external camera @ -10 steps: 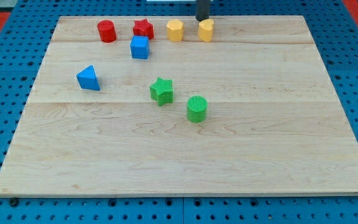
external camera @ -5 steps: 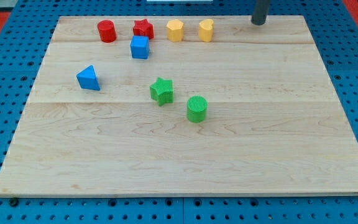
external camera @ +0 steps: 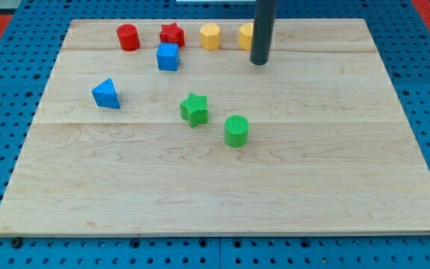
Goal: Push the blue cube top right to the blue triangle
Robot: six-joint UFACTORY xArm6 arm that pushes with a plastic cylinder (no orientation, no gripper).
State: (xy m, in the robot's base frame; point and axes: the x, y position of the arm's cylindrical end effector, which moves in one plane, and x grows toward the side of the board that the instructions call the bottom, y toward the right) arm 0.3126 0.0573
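Observation:
The blue cube (external camera: pixel 168 57) sits on the wooden board (external camera: pixel 222 194) near the view's top, left of centre. The blue triangle (external camera: pixel 106 93) lies lower and further to the view's left, apart from the cube. My tip (external camera: pixel 258 63) is to the view's right of the blue cube, well apart from it, just below the right yellow block (external camera: pixel 244 34), which the rod partly hides.
A red cylinder (external camera: pixel 128 36), a red star (external camera: pixel 172 33) and a yellow hexagon block (external camera: pixel 210 36) line the view's top edge. A green star (external camera: pixel 194 109) and a green cylinder (external camera: pixel 237 130) stand near the middle.
My tip went from the top near the yellow blocks out to the view's top right, then came back left and down to just below the right yellow block. No block moved.

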